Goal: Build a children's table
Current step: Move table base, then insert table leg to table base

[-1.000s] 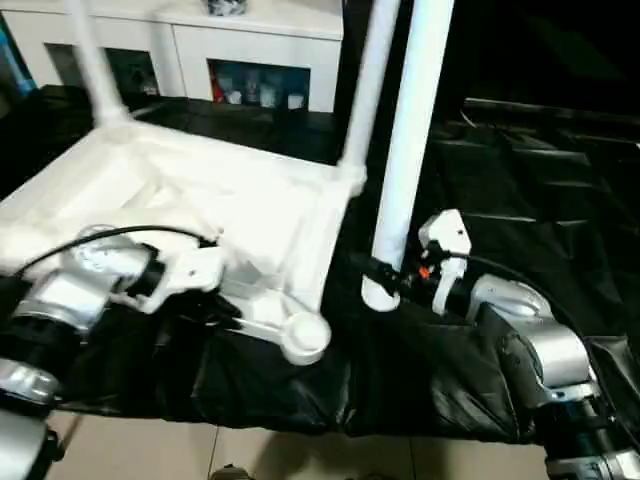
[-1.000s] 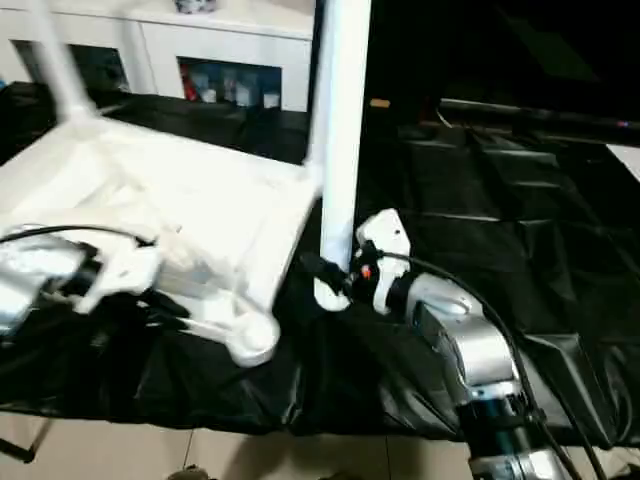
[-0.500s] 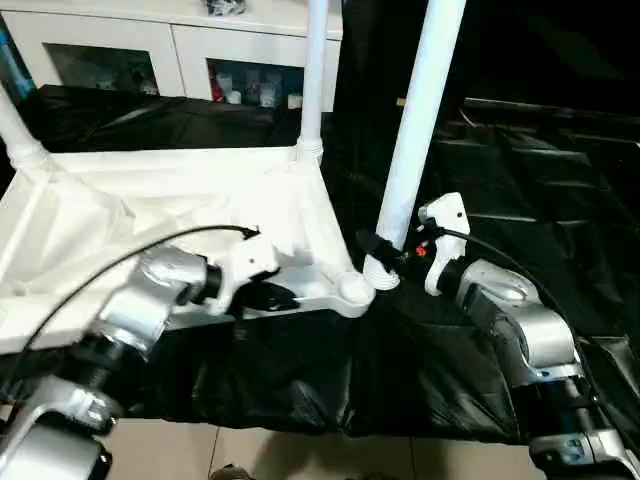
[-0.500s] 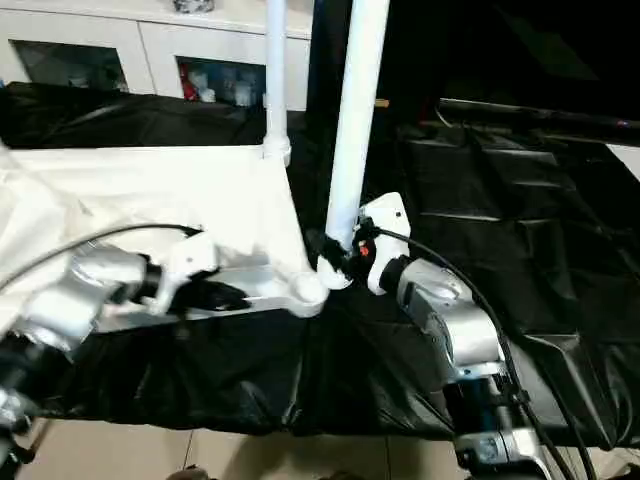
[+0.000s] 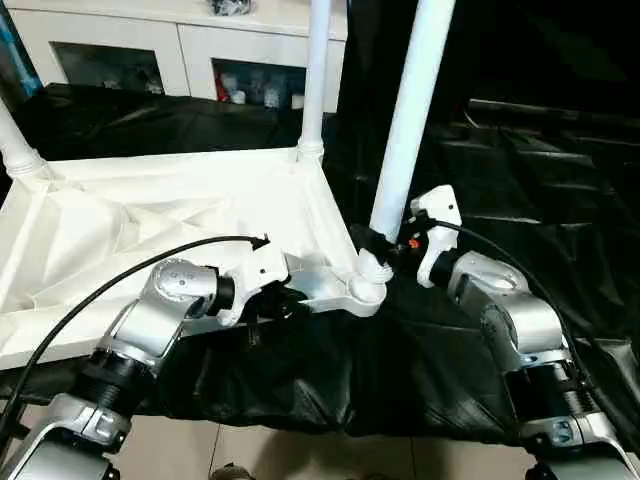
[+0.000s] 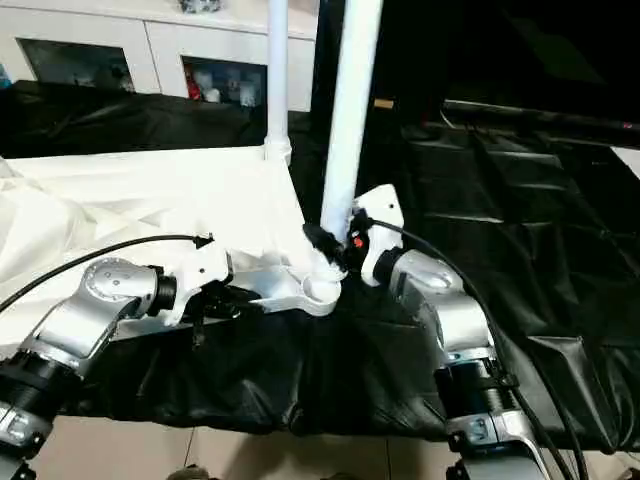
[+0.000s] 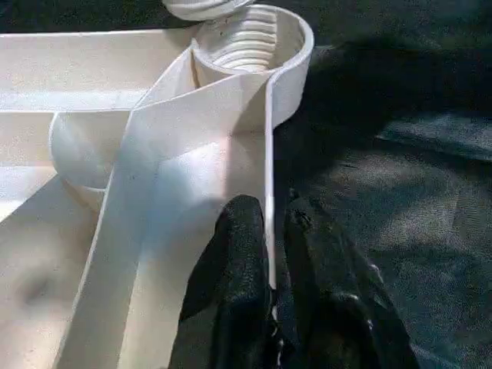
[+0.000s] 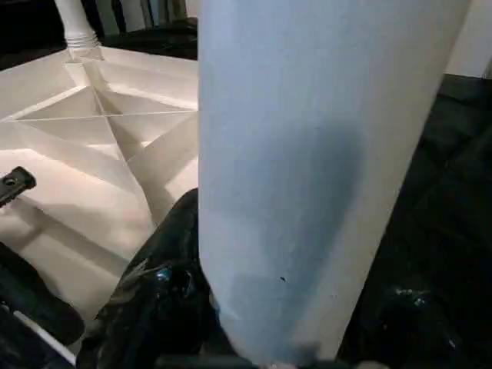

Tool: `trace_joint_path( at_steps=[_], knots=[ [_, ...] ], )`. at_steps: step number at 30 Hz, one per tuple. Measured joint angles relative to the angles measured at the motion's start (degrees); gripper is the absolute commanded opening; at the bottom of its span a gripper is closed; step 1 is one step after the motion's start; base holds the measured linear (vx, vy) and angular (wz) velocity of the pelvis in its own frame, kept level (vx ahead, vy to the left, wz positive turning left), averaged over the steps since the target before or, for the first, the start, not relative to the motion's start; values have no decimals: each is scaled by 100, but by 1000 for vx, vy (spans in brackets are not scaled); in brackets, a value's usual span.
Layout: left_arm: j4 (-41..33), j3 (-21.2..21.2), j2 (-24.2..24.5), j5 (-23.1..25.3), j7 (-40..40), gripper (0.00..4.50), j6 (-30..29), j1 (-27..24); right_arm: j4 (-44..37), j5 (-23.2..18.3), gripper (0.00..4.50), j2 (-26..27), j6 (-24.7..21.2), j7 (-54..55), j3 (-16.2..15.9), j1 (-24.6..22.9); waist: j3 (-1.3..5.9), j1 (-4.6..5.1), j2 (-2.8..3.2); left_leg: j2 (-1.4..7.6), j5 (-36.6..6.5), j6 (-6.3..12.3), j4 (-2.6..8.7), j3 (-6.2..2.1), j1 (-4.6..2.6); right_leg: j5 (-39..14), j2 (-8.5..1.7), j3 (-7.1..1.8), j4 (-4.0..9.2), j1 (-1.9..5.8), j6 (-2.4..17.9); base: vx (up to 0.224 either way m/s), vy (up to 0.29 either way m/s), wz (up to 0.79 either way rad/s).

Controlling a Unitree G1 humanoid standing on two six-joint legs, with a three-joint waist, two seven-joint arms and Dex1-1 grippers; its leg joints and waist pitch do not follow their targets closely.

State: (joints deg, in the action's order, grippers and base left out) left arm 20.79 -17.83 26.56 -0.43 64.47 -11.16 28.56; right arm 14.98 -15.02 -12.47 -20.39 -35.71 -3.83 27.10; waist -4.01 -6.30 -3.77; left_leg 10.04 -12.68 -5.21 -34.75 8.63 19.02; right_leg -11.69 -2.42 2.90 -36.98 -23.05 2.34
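Upside-down white plastic rectangular tabletop (image 5: 180, 215) with ribbed underside facing up, lying flat on a table draped in black plastic sheeting (image 5: 520, 160), long sides running left to right across the head view. Two white round tube legs already standing upright in their sockets: one (image 5: 316, 75) at the far right corner, one (image 5: 18, 150) at the far left corner. At the near right corner, an empty rounded socket (image 7: 254, 38) with threaded inside, opening upward.

Right gripper (image 5: 385, 247) closed around the lower part of a third long white tube leg (image 5: 408, 115), long axis nearly vertical, leaning slightly with its top to the right, threaded bottom end (image 5: 372, 266) poised right at the mouth of the near right socket; cannot tell whether already seated. Black fingers (image 8: 165, 284) wrapped on both sides of the tube.

Left gripper (image 7: 273, 307) narrow, its two black fingers (image 7: 234, 254) straddling the thin upright edge wall (image 7: 269, 177) of the tabletop just beside that socket; cannot tell whether clamped tight.

White cabinet with glass doors (image 5: 180, 50) behind the table.
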Motion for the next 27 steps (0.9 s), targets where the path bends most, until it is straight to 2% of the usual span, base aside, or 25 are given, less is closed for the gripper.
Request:
trace_joint_path(
  at_steps=[10, 11, 14, 15, 27],
  knots=[
    [569, 120, -40, -220, 271, 71, 165, 241, 108, 1, 189, -2, 67, -203, -88, 7, 0, -4, 0, 0, 9, -4, 9, 0, 2, 2, -1, 2, 2, -2, 0, 0, 0, 0],
    [650, 116, -40, -218, 303, 42, 210, 279, 108, 1, 189, -3, 67, -225, -107, 7, 0, -3, 0, 0, 9, -4, 10, 0, 2, 2, -1, 2, 2, -1, 0, 0, 0, 0],
    [723, 59, -20, -197, 418, 30, 318, 324, 109, 3, 189, -16, 67, -244, -119, 7, 0, -3, 0, 0, 9, -4, 12, 0, 1, 2, -2, 2, 2, -2, 0, 0, 0, 0],
    [725, 43, -13, -188, 433, 7, 334, 333, 109, 6, 189, -23, 67, -252, -119, 7, 0, -2, 0, 0, 10, -5, 12, 1, 1, 2, -2, 2, 2, -2, 0, 0, 0, 0],
    [837, 0, 29, -147, 521, 0, 465, 369, 154, 16, 189, -116, 66, -468, -141, 7, 1, -5, -1, 2, 27, -11, 23, 0, -2, 4, -2, 6, 0, -1, 3, 0, 0, 0]
  ],
)
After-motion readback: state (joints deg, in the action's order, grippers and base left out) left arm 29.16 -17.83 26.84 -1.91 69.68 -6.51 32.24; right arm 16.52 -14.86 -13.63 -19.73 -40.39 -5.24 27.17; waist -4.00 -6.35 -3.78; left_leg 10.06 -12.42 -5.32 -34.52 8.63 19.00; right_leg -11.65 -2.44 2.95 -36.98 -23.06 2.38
